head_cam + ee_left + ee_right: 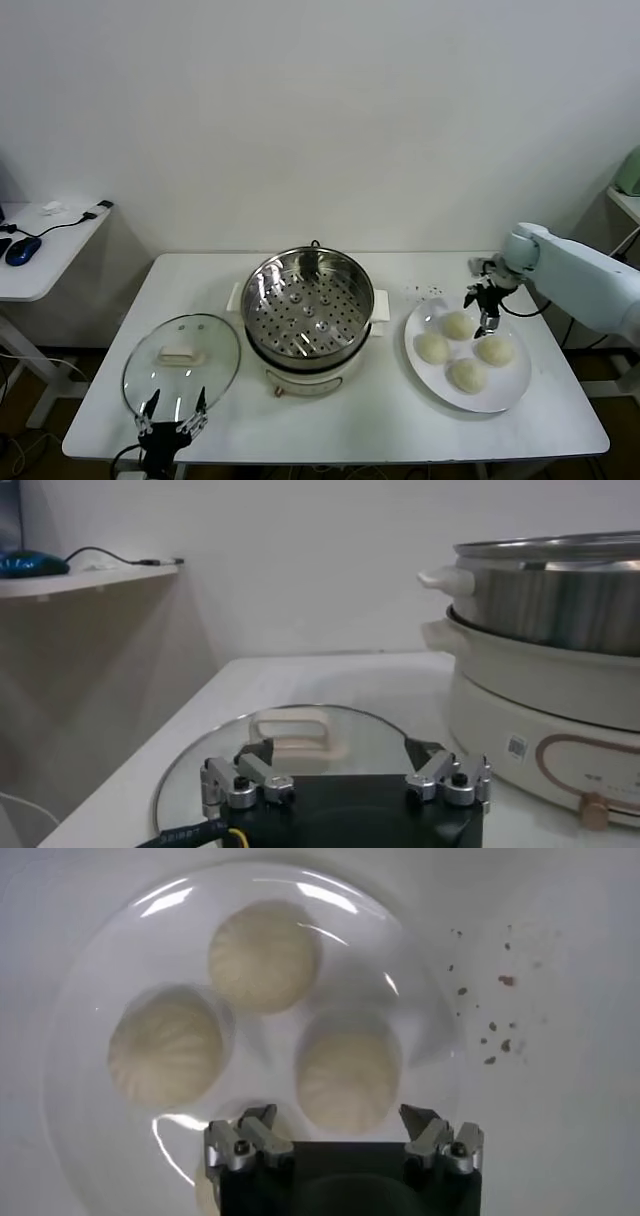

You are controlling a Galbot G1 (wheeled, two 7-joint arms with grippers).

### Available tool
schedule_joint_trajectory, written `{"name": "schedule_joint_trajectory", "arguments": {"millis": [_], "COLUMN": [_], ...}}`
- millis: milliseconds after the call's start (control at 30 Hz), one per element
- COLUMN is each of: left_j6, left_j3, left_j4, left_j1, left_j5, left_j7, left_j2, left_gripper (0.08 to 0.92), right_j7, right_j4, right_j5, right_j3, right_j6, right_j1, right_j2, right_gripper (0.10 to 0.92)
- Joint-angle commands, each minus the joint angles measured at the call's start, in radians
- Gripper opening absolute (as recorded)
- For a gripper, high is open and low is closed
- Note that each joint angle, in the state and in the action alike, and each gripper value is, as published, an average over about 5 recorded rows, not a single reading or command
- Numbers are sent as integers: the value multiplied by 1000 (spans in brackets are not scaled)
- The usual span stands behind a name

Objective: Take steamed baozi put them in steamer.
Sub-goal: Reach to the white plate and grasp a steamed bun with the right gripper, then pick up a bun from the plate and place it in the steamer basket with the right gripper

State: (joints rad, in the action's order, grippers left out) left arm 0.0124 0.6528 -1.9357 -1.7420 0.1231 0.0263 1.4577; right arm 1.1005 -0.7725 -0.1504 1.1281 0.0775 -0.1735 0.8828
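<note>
Your right gripper (pixel 487 318) hangs spread wide above the white plate (pixel 505 395), holding nothing. Four steamed baozi (pixel 459 325) sit on that plate. The steamer (pixel 308 300) at table centre holds only its perforated tray. Your left gripper (pixel 174 415), fingers apart, waits beside the glass lid (pixel 181 358).

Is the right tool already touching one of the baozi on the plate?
Cannot tell. The right wrist view shows the open right tool hanging directly above a baozi on the plate, but looking straight down hides any gap between them.
</note>
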Motion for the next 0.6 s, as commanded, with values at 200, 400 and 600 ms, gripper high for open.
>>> {"name": "schedule_joint_trajectory", "arguments": {"millis": [200, 400, 600], "left_j6": [0, -4, -5], "left_j3": [-2, -5, -9], "left_j4": [2, -4, -12], "left_j1": [1, 7, 3], "left_j5": [-3, -3, -10], "left_j7": [0, 0, 0], "left_j2": [2, 6, 10], "left_gripper": [823, 823, 823], "right_j7": [-15, -28, -14], "right_j4": [33, 25, -41], "right_j5": [24, 30, 24], "right_j3": [-42, -62, -65], "right_j6": [6, 1, -7], "right_j1": [37, 49, 13], "right_j2": [30, 29, -4], "right_gripper": [769, 665, 645]}}
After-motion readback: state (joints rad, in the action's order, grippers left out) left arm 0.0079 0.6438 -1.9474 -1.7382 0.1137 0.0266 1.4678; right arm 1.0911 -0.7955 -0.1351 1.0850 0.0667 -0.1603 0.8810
